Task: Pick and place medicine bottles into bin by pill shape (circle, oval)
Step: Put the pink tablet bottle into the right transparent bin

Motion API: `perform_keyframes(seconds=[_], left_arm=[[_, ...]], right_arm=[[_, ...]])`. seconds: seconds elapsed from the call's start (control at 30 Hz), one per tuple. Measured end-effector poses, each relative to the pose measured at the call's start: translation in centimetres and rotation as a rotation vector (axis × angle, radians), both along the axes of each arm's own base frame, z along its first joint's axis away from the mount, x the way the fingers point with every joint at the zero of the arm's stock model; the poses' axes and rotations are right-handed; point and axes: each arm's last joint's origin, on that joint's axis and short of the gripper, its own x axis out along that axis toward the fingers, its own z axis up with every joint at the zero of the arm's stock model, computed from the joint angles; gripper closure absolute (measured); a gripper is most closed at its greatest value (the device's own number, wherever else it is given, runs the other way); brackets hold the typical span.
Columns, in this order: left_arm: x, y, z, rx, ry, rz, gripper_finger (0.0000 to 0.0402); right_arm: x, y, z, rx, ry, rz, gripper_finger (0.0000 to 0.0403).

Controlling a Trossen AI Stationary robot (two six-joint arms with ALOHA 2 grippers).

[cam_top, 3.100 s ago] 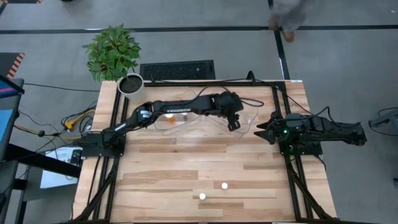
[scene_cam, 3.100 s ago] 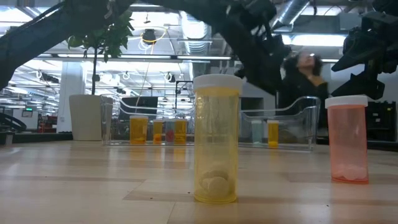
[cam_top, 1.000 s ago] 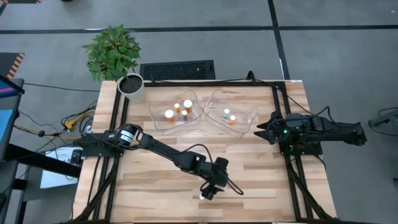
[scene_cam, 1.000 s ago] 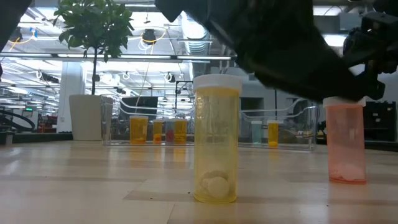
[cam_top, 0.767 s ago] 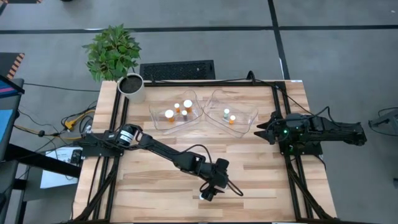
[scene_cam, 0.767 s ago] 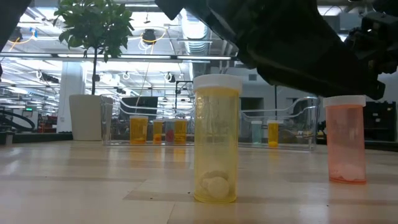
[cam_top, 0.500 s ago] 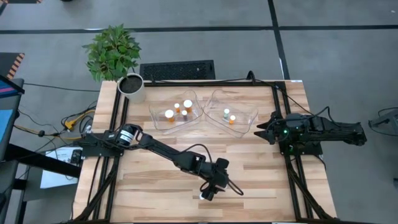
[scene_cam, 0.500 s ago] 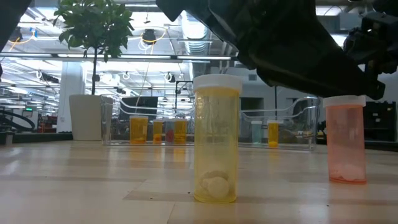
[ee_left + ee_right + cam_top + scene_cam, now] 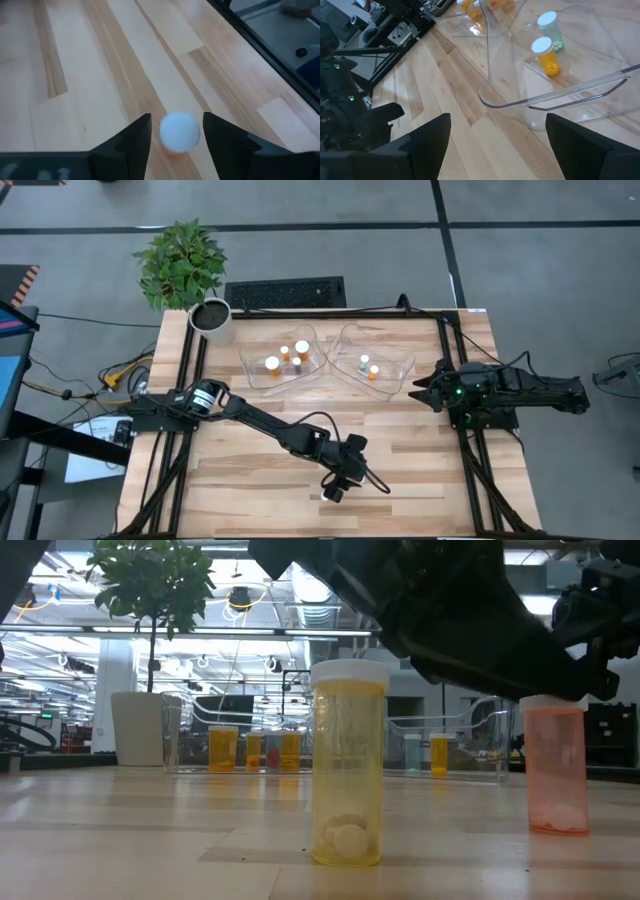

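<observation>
A pink-orange medicine bottle (image 9: 556, 770) with a white cap (image 9: 180, 131) stands upright on the table near the middle of the near edge. My left gripper (image 9: 176, 125) (image 9: 343, 480) slants down over it, open, with a finger close on either side of the cap. A sliver of table shows beside one finger. A yellow medicine bottle (image 9: 348, 765) (image 9: 325, 497) stands upright just to its left, untouched. My right gripper (image 9: 497, 120) (image 9: 428, 390) waits open at the table's right side, with nothing between its fingers.
Two clear bins sit at the far middle. The left bin (image 9: 283, 360) holds three amber bottles, the right bin (image 9: 380, 365) holds one amber and one green (image 9: 545, 52). A white pot with a green plant (image 9: 210, 320) stands at the far left corner. Bare wood lies between the bins and the two bottles.
In the low view a dark part of my left gripper has come in front of the pink-orange bottle's cap, which showed whole half a second ago. The arm has kept its place, and both bottles stand where they were.
</observation>
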Motion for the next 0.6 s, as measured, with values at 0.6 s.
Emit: perform_keyframes(seconds=[0.6], left_arm=[[-0.08, -0.06, -0.05, -0.007, 0.01, -0.027, 0.0292]], right_arm=[[0.0, 0.0, 0.0, 0.0, 0.0, 0.0, 0.0069]])
